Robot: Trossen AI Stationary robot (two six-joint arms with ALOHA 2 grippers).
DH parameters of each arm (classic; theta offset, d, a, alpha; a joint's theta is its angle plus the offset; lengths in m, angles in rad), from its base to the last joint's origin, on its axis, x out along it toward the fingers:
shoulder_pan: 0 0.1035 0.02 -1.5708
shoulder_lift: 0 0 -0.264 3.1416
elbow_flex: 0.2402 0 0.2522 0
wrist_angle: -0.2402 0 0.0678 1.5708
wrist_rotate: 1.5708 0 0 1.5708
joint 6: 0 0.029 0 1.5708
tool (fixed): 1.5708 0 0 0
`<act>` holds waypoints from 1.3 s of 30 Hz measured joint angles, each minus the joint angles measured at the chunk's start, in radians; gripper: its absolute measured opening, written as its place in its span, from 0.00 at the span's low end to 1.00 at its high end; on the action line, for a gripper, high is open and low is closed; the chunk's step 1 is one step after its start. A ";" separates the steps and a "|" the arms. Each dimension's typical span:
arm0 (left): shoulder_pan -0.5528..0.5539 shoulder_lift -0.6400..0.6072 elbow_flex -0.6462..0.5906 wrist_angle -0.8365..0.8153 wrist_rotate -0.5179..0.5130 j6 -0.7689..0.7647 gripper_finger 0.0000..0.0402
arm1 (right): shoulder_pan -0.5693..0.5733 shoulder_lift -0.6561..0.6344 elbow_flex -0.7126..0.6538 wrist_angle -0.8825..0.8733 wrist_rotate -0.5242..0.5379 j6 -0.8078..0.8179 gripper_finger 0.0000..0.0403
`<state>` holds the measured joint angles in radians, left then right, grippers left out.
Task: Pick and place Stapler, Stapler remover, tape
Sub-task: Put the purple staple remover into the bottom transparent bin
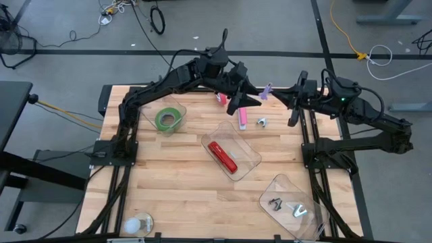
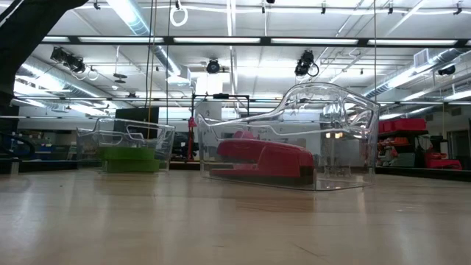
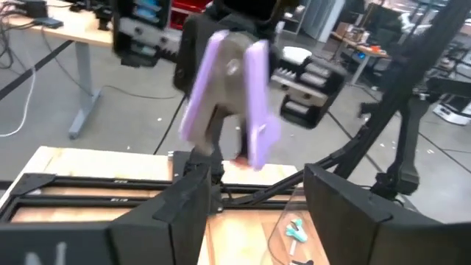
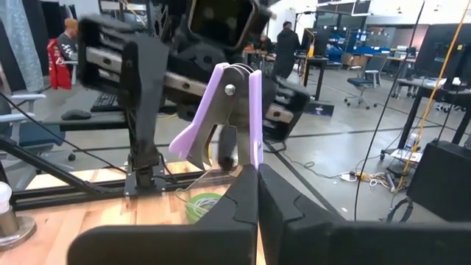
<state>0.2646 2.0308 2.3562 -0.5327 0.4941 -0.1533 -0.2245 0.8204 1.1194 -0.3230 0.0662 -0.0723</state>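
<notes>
While my right hand (image 4: 250,171) is clamping the purple staple remover (image 4: 224,121) above the table, my left hand (image 1: 241,96) is hanging spread apart beside it.

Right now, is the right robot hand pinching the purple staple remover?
Touching. The right wrist view shows the right gripper shut on the purple staple remover, its fingers meeting at the remover's lower edge.

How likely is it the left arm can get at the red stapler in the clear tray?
Probably yes. The left tool is open and empty, the stapler lies uncovered in its open-topped tray, and the right tool, shut on the staple remover, hangs off to the side.
</notes>
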 joint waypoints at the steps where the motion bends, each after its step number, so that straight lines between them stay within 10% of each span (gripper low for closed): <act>1: 0.000 0.000 0.000 -0.005 -0.005 0.000 0.56 | 0.000 -0.003 0.000 0.002 0.000 0.000 0.00; 20: 0.063 -0.081 -0.001 -0.161 -0.003 0.048 0.57 | 0.000 -0.087 0.000 -0.118 -0.098 0.001 0.00; 39: 0.052 -0.182 0.000 -0.186 -0.046 0.069 0.15 | 0.052 -0.117 0.000 -0.368 -0.348 -0.001 0.00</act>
<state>0.3167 1.8491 2.3558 -0.7184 0.4481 -0.0843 -0.1727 0.7033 1.1194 -0.6912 -0.2819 -0.0738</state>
